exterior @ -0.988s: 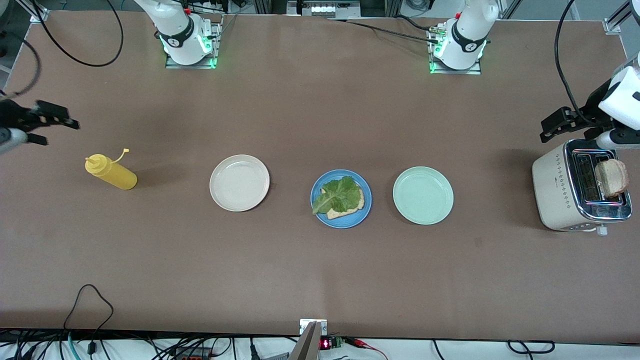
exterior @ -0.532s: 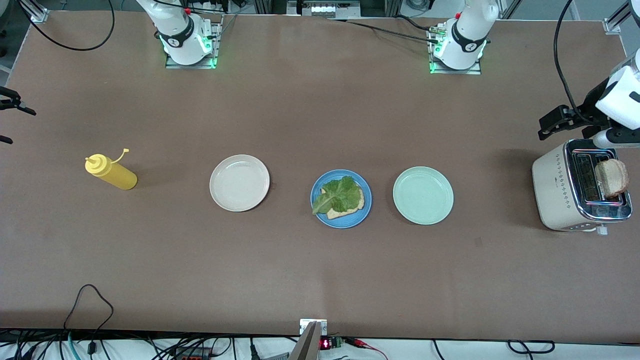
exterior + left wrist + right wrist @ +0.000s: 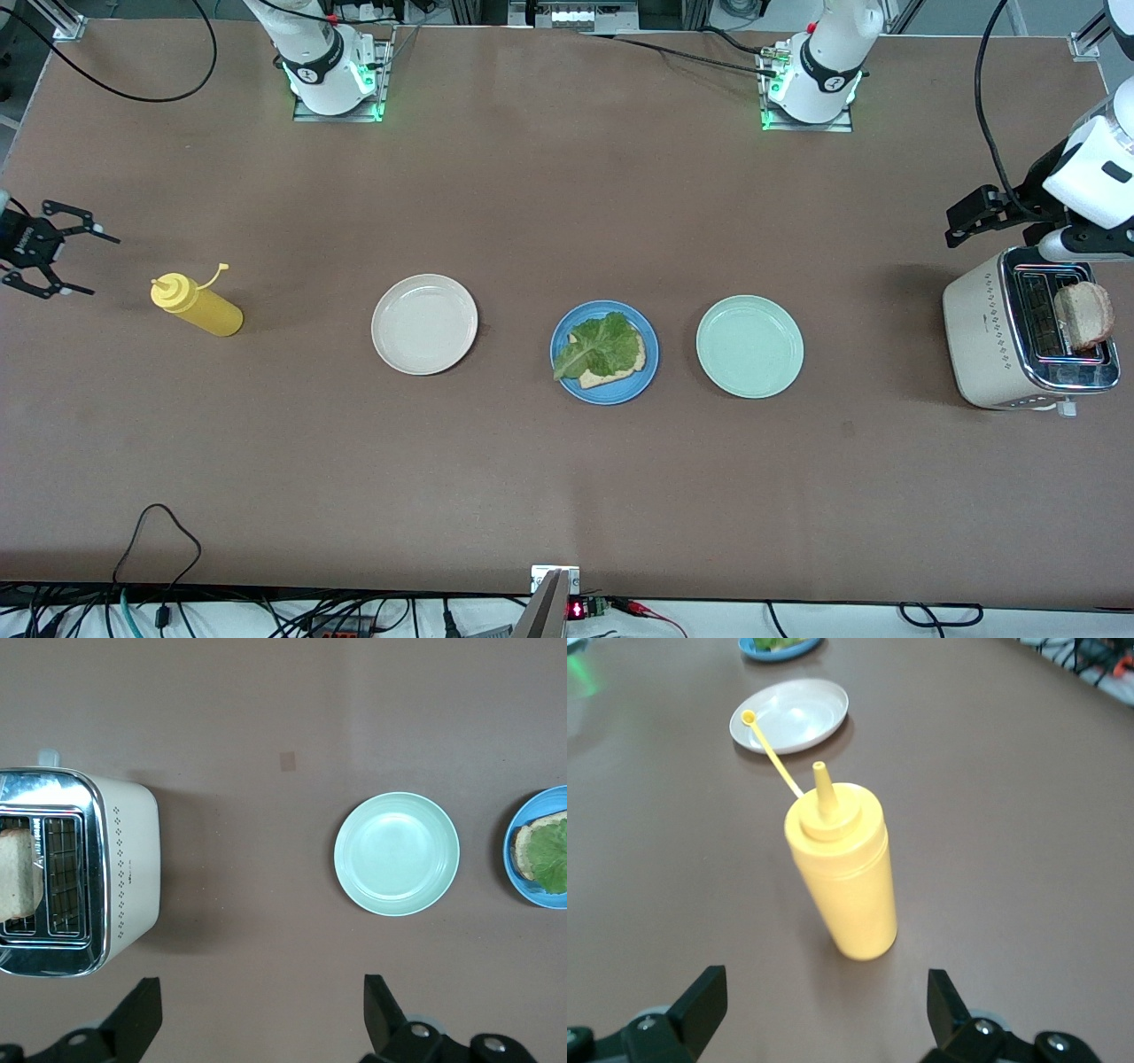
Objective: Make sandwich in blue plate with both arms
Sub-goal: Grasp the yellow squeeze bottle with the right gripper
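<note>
Brown bench (image 3: 567, 478). Round medium-blue plate (image 3: 562, 346) mid-bench, between a cream-white plate (image 3: 424, 323) and a pale green plate (image 3: 749, 346). On the blue plate: one square toast slice (image 3: 620, 370) with a ruffled green lettuce leaf (image 3: 599, 347) on top; no upper slice. Second toast slice (image 3: 1083, 315) stands in a slot of the cream toaster (image 3: 983, 346) at the left arm's end.

Left end effector (image 3: 970, 220): released, fingers (image 3: 142, 1019) spread, high above the toaster's plate side.

Right end effector (image 3: 62, 259): released, fingers (image 3: 700, 1001) apart, beside the upright yellow squeeze bottle (image 3: 197, 304), not touching.
</note>
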